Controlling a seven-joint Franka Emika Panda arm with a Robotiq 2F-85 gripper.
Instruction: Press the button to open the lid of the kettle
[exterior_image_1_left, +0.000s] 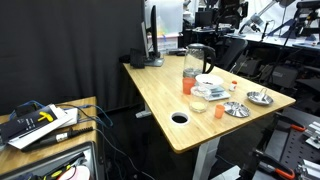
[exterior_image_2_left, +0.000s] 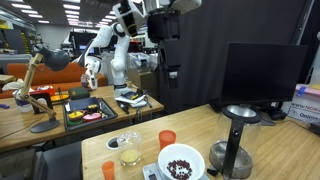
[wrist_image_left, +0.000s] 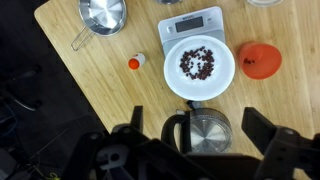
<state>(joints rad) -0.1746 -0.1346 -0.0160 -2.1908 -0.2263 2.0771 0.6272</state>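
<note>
Wrist view — kettle (wrist_image_left: 174, 128) upright, handle toward frame left, lid (wrist_image_left: 210, 131) facing camera; gripper (wrist_image_left: 196, 118) spread wide above — holding nothing.

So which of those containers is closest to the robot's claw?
The kettle: in the wrist view it sits right under the open gripper, while the bowl, orange cup and metal pan lie farther off.

A black curtain (exterior_image_1_left: 70, 40) hangs behind the wooden table (exterior_image_1_left: 160, 92) in a cluttered lab.
</note>
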